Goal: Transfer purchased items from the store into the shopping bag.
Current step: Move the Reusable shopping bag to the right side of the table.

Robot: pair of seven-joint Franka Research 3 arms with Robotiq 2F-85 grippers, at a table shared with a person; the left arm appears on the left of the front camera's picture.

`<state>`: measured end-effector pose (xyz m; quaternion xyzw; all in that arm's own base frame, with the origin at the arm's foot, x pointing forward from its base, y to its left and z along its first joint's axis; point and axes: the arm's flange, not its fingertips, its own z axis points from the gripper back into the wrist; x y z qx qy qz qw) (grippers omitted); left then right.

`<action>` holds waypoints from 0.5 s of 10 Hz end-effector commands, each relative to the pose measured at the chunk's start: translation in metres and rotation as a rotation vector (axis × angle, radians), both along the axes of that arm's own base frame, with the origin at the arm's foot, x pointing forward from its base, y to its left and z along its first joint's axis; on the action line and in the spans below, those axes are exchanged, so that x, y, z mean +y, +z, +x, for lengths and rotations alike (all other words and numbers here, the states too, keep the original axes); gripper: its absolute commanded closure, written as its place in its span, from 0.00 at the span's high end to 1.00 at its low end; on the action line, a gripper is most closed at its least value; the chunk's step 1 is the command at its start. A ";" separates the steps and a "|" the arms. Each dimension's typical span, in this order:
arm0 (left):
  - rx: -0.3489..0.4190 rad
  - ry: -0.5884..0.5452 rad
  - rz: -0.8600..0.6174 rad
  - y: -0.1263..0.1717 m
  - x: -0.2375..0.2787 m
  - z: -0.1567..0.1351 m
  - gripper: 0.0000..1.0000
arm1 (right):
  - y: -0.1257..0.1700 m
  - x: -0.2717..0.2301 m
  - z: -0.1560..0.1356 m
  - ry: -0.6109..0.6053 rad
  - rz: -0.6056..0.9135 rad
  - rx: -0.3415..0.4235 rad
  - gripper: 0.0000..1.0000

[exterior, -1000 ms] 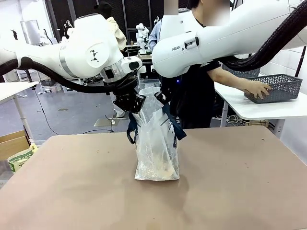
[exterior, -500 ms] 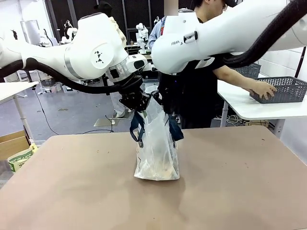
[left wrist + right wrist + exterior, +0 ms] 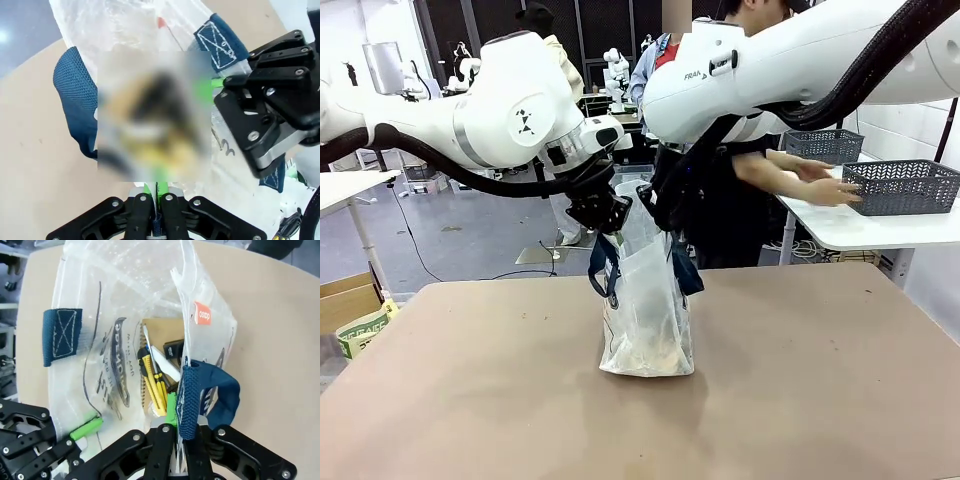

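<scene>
Shopping bag stood upright near the middle of the bench, its base on the surface and its mouth drawn up between your two arms. My reading of the hold: you had one strap lifted to either side so the plastic was pulled taut and the opening faced upward, ready for goods to be dropped in from above.

Left claw: jaws pressed together, pinching the left strap at its top. The left wrist view confirmed it: the left claw had a sliver of navy webbing between its green pads, and the rest of the loop hung slack beside the bag.

Right claw: likewise clamped, on the right strap. In the right wrist view the right claw had the webbing running straight up out of its fingers (no gap visible either side).

Contents: purchased items already lay at the bottom, seen through the plastic; a brown spiral notebook and a yellow-and-black utility knife were distinguishable, the others too jumbled to name.

Far side: the person's hand was stretched toward the mesh basket on the side table, apart from the bag. Judgement: more goods were probably coming, so the mouth needed to be kept wide.
</scene>
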<state>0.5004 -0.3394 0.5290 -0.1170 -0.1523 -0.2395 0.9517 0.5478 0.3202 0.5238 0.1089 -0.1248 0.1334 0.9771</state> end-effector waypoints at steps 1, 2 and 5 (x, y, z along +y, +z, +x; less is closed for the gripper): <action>0.000 0.005 0.000 0.000 0.002 0.002 0.00 | 0.000 -0.003 0.002 -0.011 0.009 0.006 0.00; 0.060 0.151 -0.010 -0.001 -0.002 0.006 0.00 | -0.002 -0.003 0.004 -0.088 0.067 0.041 0.00; 0.045 0.312 -0.003 0.000 -0.004 0.002 0.00 | -0.003 -0.002 0.005 -0.102 0.082 0.062 0.00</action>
